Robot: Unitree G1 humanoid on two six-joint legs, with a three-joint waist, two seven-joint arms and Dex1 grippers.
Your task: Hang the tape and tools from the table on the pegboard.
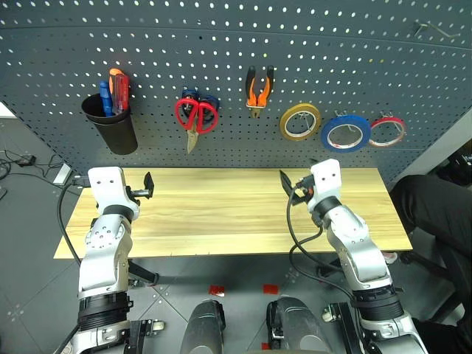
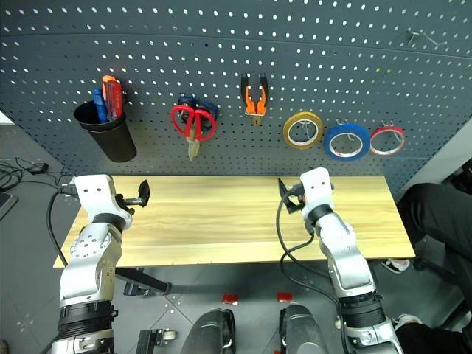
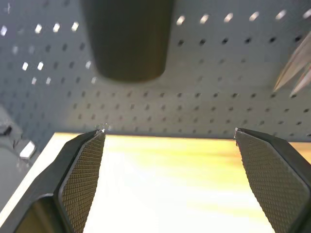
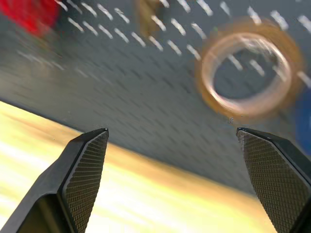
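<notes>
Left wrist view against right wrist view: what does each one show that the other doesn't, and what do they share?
Left wrist alone: the black cup hanging on the pegboard, and pale scissor blade tips at the frame's edge. Right wrist alone: the yellow tape ring and a red blur, likely the red scissor handles. Both: perforated pegboard, the bare wooden table, and open fingers holding nothing.

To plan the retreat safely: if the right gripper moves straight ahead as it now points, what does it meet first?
Probably the pegboard, about beside the yellow tape ring. The open right gripper has the pegboard before it; depth is uncertain.
</notes>
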